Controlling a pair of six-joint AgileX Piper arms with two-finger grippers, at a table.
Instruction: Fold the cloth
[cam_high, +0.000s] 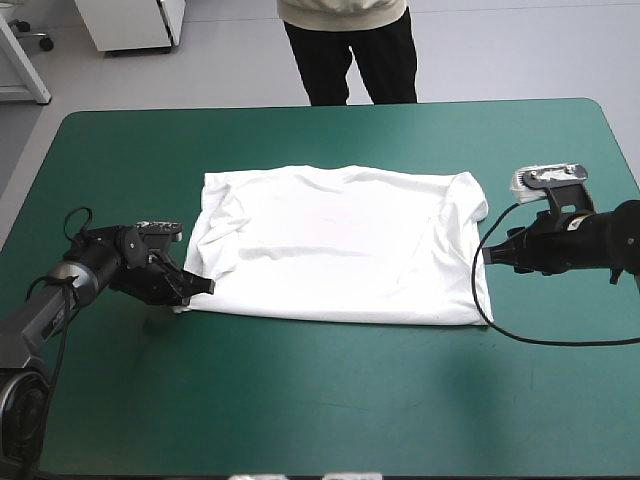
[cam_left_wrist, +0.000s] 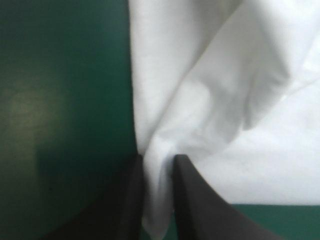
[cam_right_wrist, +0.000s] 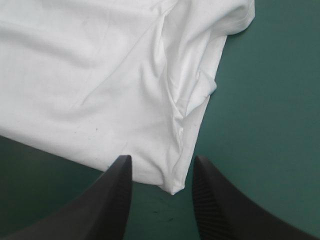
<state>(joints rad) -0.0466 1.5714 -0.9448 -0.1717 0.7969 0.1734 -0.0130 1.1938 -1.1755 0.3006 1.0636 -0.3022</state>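
White T-shirt (cam_high: 340, 245) is lying spread flat as a broad, rounded rectangle, soft and lightly creased, with the smooth teal-green cover (cam_high: 320, 400) showing on every side of it. The left gripper (cam_high: 200, 287) is meeting the T-shirt's near left corner; the right gripper (cam_high: 488, 255) is standing at its right edge. The left wrist view is showing what the high view is not: the left gripper's black fingers (cam_left_wrist: 200, 210) are pinching a gathered ridge of fabric, folds fanning away from the pinch. The right wrist view is showing the right gripper's black fingers (cam_right_wrist: 110, 200) spread apart, a doubled, hemmed corner of the T-shirt lying between their tips, unclamped.
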